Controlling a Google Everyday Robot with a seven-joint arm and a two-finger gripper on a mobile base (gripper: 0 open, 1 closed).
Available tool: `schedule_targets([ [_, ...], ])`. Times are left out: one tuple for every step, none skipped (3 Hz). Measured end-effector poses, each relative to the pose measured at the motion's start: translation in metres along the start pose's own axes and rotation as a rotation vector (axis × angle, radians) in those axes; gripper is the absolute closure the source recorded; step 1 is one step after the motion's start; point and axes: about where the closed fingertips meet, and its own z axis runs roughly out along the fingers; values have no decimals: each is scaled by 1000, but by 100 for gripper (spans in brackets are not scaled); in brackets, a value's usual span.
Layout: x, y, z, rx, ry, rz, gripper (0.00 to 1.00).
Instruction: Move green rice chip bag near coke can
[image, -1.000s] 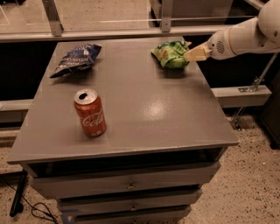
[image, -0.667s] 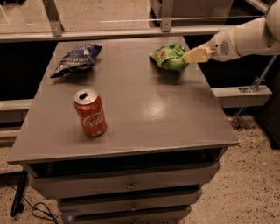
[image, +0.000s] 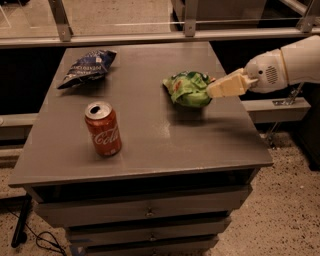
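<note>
the robot's cream-coloured gripper (image: 212, 89) reaches in from the right side and is clamped on the right end of the crinkled bright green rice chip bag (image: 188, 88). its jaws are pinched narrow on a fold of the foil. the bag sits over the right half of the flat grey table (image: 200, 145), and a shadow just under it makes me think it is lifted slightly clear of the top. the small red coke can (image: 103, 129) with its silver top stands upright at the near left, well apart from the bag. a dark blue chip bag (image: 86, 67) lies at the far left corner.

what worries me is the grip. it has only an edge of slippery, crumpled film, so the bag could slide out partway across. the loose end hangs toward the can, and if it is brought in too low or too far it may knock the can over or push it toward the near edge.

compared with a second ago, the bag and the gripper have come away from the far right part of the table toward the middle and the near side, a little closer to the can. the can and the blue bag have not moved.
</note>
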Motion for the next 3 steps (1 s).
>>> schedule_targets([
  [24,87,7,-232,34,3,100],
  [31,137,18,-382,38,9,100],
  [36,176,32,-481,44,3,100],
])
